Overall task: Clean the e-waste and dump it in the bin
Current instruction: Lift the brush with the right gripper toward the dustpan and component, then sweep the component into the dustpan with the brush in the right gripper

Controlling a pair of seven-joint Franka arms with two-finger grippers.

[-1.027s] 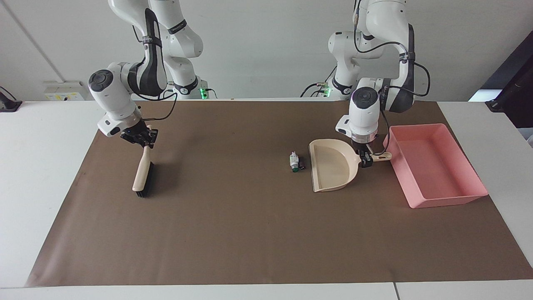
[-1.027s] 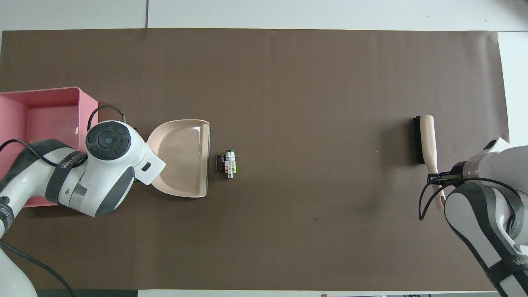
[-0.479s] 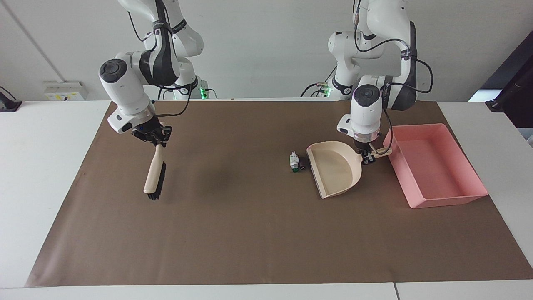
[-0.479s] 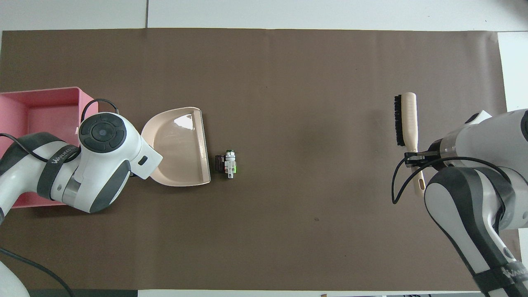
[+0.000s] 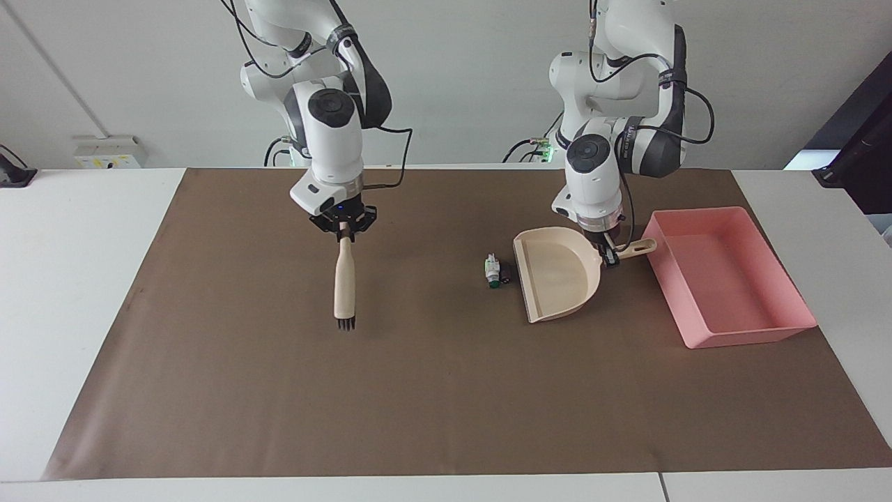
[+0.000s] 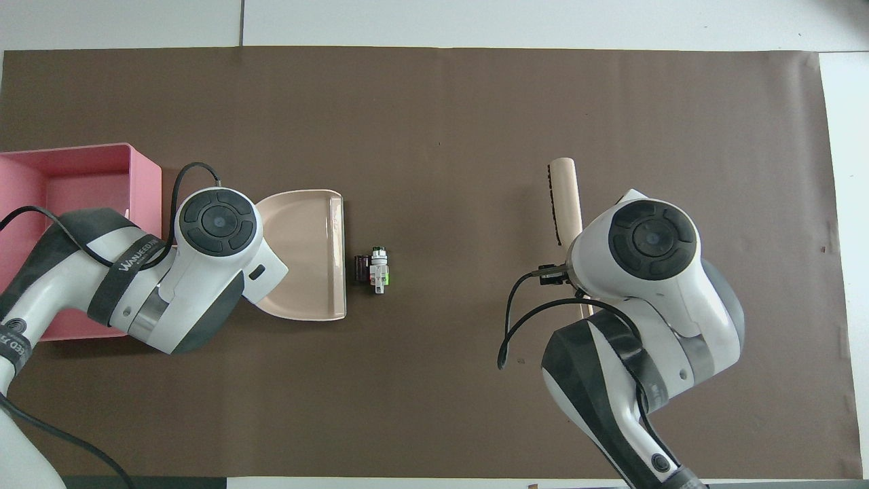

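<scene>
A smooth beige dustpan point(image 5: 557, 282) with a rounded back is gripped by its handle in the left claw point(image 5: 608, 255), its straight lip just beside the e-waste point(image 5: 495, 270) on the brown paper-covered counter point(image 5: 446, 390). The e-waste, a whitish, green-ended piece and a small black block, is seen between dustpan and brush. A beige-handled, black-bristled brush point(image 5: 344, 284) is clenched in the right claw point(image 5: 344, 233); the rectangular pink plastic bin point(image 5: 739, 335) is placed at the left arm's end.

The mat point(image 5: 446, 390) is plain brown on a white counter point(image 5: 70, 279). The bin point(image 5: 728, 279) is pink. Dustpan point(image 5: 557, 279) and brush point(image 5: 344, 279) are beige, with black bristles. The e-waste point(image 5: 493, 270) is whitish, green-ended, beside a black block.
</scene>
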